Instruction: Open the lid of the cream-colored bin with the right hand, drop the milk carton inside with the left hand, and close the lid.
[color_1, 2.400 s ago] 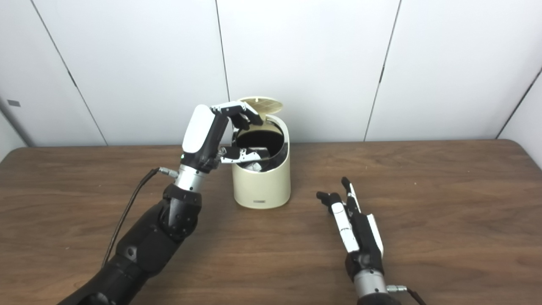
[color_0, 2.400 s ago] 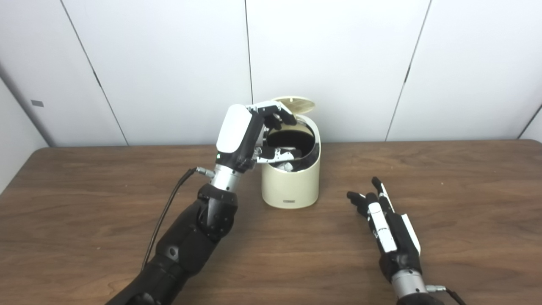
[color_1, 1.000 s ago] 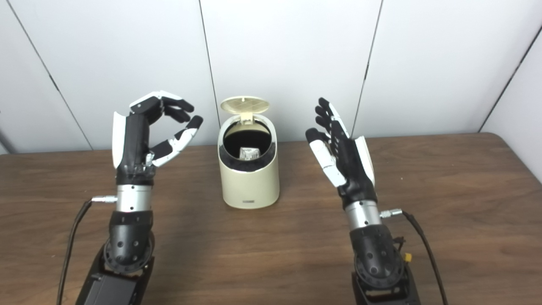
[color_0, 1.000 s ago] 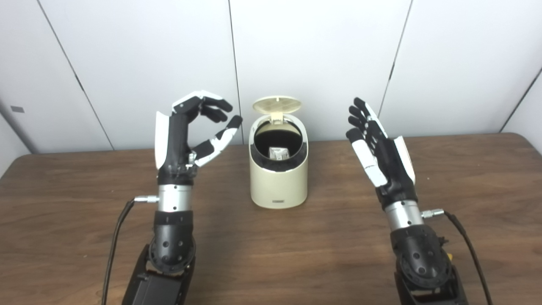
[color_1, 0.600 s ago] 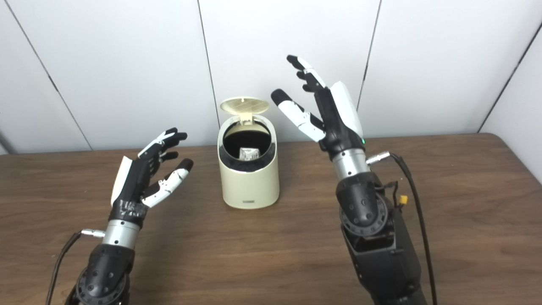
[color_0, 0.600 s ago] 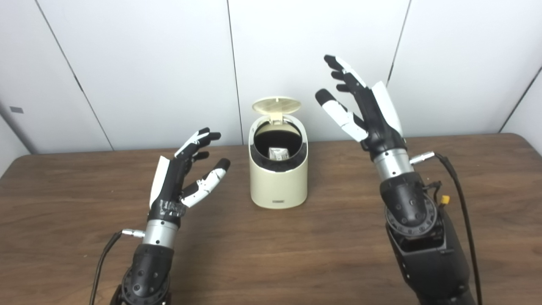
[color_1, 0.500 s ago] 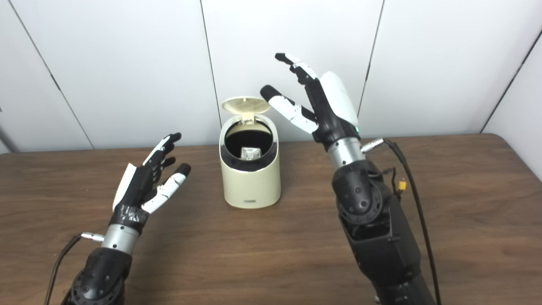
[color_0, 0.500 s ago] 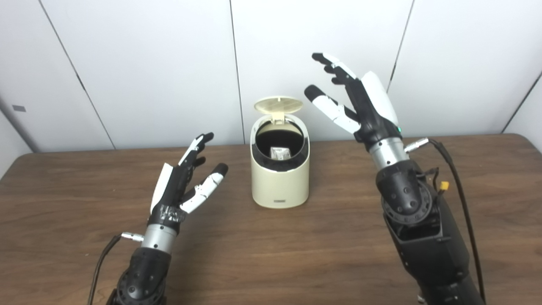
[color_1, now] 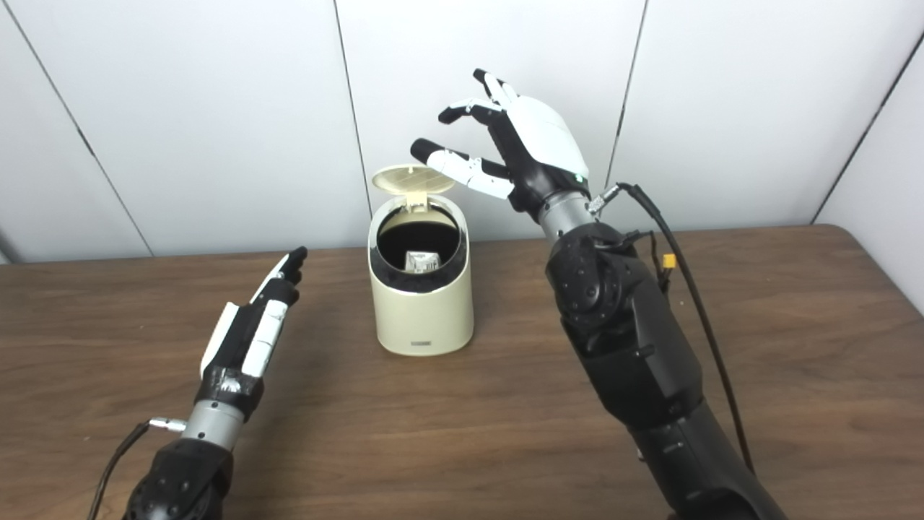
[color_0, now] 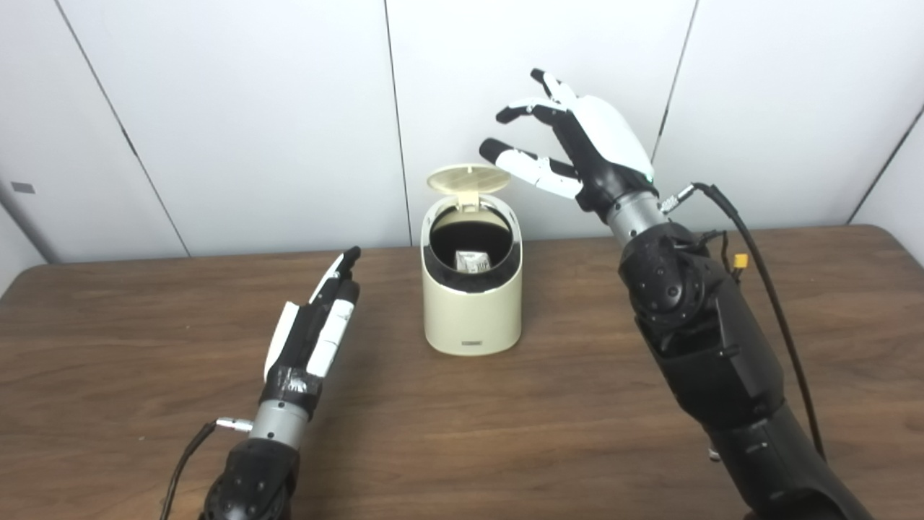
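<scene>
The milk carton (color_0: 473,261) lies inside the cream-colored bin (color_0: 472,303), low in its dark inner part, with only its top visible through the opening. The bin stands upright on the table (color_0: 505,419), near the far edge and in front of the white wall panels (color_0: 238,108). Its lid (color_0: 468,178) is open and stands up at the back on its hinge.

The right hand (color_0: 577,148) is raised above and to the right of the lid. Its fingers are spread wide and it holds nothing; the thumb points toward the lid and comes just beside it, but I cannot tell if it touches. The left hand (color_0: 314,336) is low over the table, well apart from the bin on its left side. Its fingers are stretched out straight and it is empty.

In my judgement only the closing of the lid remains. The risk is in the push. If the right hand presses the lid sideways or too hard, the light bin may slide or tip backward, because nothing holds it. If the fingers come down behind the hinge, they may miss the lid or leave it half open. The lid could also fail to latch.
</scene>
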Controlling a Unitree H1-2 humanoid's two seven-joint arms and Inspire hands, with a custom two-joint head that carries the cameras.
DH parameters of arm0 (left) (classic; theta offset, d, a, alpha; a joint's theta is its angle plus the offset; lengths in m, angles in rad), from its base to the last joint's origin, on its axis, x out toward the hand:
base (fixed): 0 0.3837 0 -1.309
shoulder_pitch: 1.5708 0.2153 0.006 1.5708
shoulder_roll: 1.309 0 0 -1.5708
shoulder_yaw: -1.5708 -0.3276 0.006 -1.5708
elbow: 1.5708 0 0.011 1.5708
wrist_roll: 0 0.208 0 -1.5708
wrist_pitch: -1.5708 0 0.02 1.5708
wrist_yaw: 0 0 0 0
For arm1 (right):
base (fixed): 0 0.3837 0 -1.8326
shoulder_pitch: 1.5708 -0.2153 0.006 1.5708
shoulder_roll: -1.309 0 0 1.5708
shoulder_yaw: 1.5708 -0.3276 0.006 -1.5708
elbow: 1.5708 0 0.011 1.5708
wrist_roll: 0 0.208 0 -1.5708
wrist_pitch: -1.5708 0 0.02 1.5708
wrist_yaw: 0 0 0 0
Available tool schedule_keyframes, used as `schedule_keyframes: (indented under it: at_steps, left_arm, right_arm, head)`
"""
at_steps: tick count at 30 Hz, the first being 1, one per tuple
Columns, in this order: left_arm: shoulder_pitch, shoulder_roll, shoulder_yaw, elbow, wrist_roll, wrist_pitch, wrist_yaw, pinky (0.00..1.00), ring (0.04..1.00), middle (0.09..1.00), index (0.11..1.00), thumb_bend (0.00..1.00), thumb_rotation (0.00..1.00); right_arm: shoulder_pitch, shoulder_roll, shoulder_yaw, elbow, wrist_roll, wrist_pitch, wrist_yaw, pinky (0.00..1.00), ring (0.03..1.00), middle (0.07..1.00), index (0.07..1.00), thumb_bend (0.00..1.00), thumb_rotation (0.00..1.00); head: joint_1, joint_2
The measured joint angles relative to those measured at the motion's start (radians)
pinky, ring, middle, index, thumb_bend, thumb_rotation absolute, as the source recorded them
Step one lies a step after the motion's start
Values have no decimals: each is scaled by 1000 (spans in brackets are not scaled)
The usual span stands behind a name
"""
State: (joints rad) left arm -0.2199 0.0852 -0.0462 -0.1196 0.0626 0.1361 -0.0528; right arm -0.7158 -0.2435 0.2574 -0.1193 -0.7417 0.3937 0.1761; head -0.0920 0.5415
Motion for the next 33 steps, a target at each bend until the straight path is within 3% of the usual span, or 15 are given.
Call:
schedule_keyframes:
  at_steps: [3,10,16,33]
  left_arm:
    - [0,-18,11,0,-12,0,0,1000,1000,1000,1000,741,1000]
    - [1,-33,12,0,-23,0,1,1000,1000,1000,1000,737,1000]
    - [6,-48,29,0,-31,-1,7,1000,1000,1000,1000,719,1000]
    - [6,-75,38,0,-43,-6,8,1000,1000,1000,1000,738,1000]
  right_arm:
    - [0,-23,44,6,-56,-3,25,1000,1000,1000,702,627,959]
    - [0,-51,74,23,-117,-51,27,1000,1000,1000,675,623,951]
    - [5,-53,81,14,-145,-88,30,1000,1000,1000,681,631,996]
    - [71,-85,99,-22,-201,-152,98,1000,1000,980,649,600,983]
  head:
    - [2,-2]
    - [14,-2]
    - [20,-2]
    - [25,2]
